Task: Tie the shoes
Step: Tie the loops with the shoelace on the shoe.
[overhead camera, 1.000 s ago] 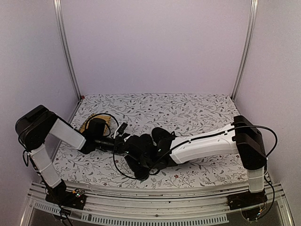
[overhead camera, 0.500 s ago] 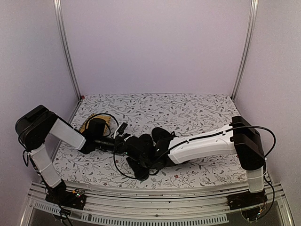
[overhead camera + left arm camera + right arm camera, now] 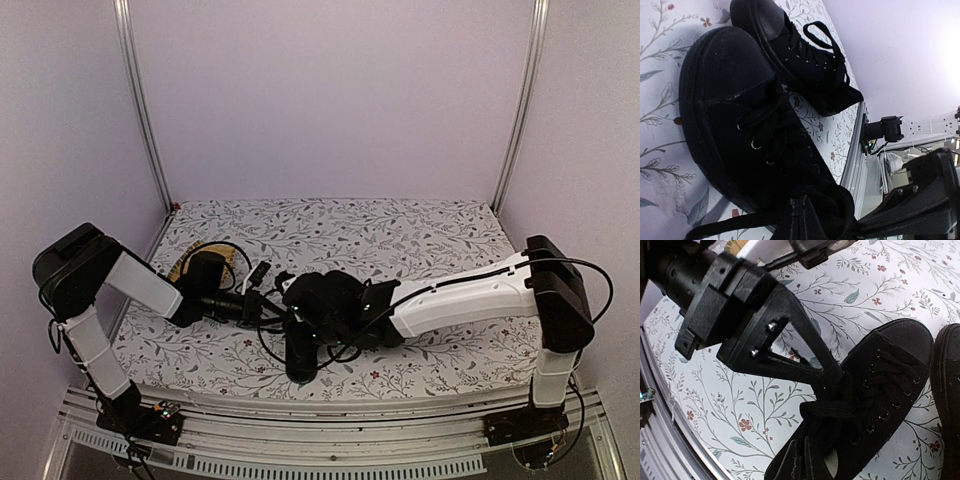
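Two shoes (image 3: 740, 125) are counted, both black, set side by side on the bench (image 3: 420, 235), left of centre and near the front edge. Two arms are met over them. On the near shoe, the left fingers (image 3: 801, 222) are seen pressed together on a lace (image 3: 720, 231). The right fingers (image 3: 799, 460) are clamped shut at the same bundle of laces, though whether a strand is pinched cannot be told.

From the top, only one heel (image 3: 300, 365) is shown, and the rest is hidden under the right arm. Both shoes are given by the left wrist, and the second (image 3: 800, 60) is seen with a lace loop standing up. By the right wrist, the left fingers' tips are shown touching the laces.

One yellow mat (image 3: 183, 266) is glimpsed at far left. The bench is covered by a floral cloth. Plain pale walls and two metal posts (image 3: 140, 100) are set around it.
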You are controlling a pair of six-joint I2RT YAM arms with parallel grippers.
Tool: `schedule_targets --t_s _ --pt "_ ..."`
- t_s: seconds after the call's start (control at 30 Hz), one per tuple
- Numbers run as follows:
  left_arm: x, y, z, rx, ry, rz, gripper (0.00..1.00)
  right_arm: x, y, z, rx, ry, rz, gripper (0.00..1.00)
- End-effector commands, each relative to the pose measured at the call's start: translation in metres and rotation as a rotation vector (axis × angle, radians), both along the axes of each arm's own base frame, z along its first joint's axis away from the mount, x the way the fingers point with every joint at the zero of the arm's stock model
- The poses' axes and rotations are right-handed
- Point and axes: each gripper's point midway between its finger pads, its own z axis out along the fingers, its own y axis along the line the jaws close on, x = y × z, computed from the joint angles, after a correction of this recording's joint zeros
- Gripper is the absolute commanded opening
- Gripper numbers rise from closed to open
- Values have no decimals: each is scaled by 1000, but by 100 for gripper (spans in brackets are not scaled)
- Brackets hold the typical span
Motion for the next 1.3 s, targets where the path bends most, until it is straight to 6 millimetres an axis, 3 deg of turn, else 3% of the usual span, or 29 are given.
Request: schedule_targets --t_s 0.0,0.3,1.03,1.27 --pt "3 0 -1 12 -16 2 0 6 -1 26 190 101 22 2" --pt "5 3 -1 26 -26 28 0 20 -18 21 251 165 -10 2" --pt "8 14 -6 57 -24 103 0 42 -81 3 299 214 -180 2" --pt "9 22 -10 75 -17 149 0 49 -98 -11 291 231 -226 2"
